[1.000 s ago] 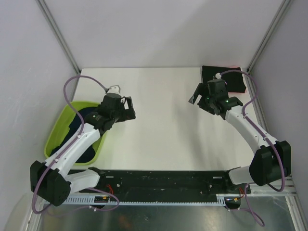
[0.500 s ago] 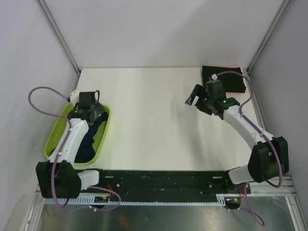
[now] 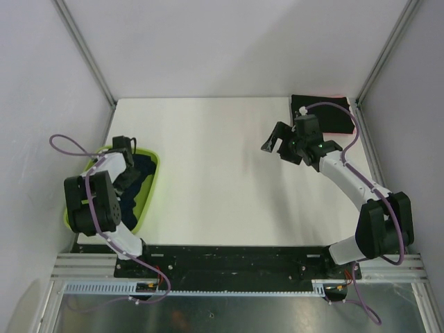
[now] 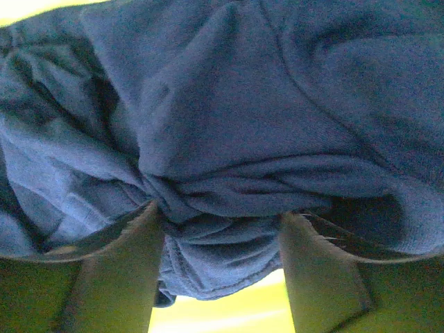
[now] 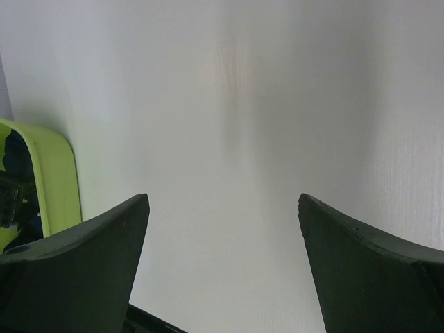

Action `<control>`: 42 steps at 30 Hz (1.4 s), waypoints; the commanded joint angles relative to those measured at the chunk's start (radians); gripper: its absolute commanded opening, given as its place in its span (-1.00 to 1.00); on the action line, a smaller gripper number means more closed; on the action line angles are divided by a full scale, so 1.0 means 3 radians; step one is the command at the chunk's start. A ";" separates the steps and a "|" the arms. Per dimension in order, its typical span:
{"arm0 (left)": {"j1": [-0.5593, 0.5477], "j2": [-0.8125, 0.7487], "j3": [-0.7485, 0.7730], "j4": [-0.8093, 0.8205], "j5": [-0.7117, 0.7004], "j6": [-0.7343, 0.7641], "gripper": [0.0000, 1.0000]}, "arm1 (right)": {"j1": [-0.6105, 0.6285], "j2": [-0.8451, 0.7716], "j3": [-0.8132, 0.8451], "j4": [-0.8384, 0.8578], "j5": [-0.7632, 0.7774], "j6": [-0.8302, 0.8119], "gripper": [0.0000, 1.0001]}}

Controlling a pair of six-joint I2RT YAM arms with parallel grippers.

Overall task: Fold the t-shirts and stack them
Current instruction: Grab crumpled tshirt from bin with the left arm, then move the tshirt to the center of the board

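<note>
the navy t-shirt [image 4: 277, 104] lies crumpled in the lime-green tub [image 3: 148, 198] at the left edge of the surface [image 3: 208, 159]. the left jaws are down in it, spread, with one of the fingers [image 4: 114, 277] on each side of a bunched ridge of cloth. the ridge fills the gap between them, but i cannot see it squeezed, so i read them as open around it rather than pinching. the right jaws hang spread wide over bare surface, holding nothing, near the black t-shirt [image 3: 331, 114], which sits folded flat in the far right corner with a red-pink edge peeking from under it. the navy cloth looks soft, light and limp: it will likely sag and trail from whatever point is lifted, and it won't hold any shape by itself. a pinch on a thick gather like this one should hold well, since the knit does not look slippery, but it may drag several layers up in a wad. for folding, i'd judge a hem, shoulder seam or collar a better place to take hold, once the shirt is out of the tub and spread on the surface.
</note>
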 commanded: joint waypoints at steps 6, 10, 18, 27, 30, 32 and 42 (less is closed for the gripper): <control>0.0043 -0.0486 0.0123 -0.0052 -0.0126 0.0119 -0.95 | 0.0011 -0.0022 -0.0042 0.0129 -0.0105 -0.0044 0.85; 0.0044 -0.1135 0.0149 -0.0063 -0.0096 0.0325 -1.00 | 0.0007 -0.0085 -0.0039 0.0130 -0.0162 -0.0029 0.84; -0.0127 -0.2017 0.0880 -0.0063 0.0519 0.0656 -1.00 | -0.0001 -0.0235 -0.0039 0.0155 -0.0187 0.0011 0.84; -0.1219 -0.1774 0.2449 -0.0066 0.0606 0.1054 -1.00 | -0.0095 -0.0438 -0.0019 0.0210 -0.0099 0.0108 0.84; -0.1550 -0.1594 0.2694 -0.0063 0.0800 0.1137 -1.00 | -0.0183 -0.0537 -0.0020 0.0184 -0.0042 0.0124 0.84; -0.1854 -0.1450 0.2685 -0.0058 0.0912 0.1173 -1.00 | -0.0267 -0.0629 -0.0017 0.0122 0.0022 0.0122 0.84; -0.2585 -0.0645 0.1646 0.0121 0.1865 0.1208 -0.40 | -0.0348 -0.0795 -0.0099 -0.0272 0.0427 0.0008 0.84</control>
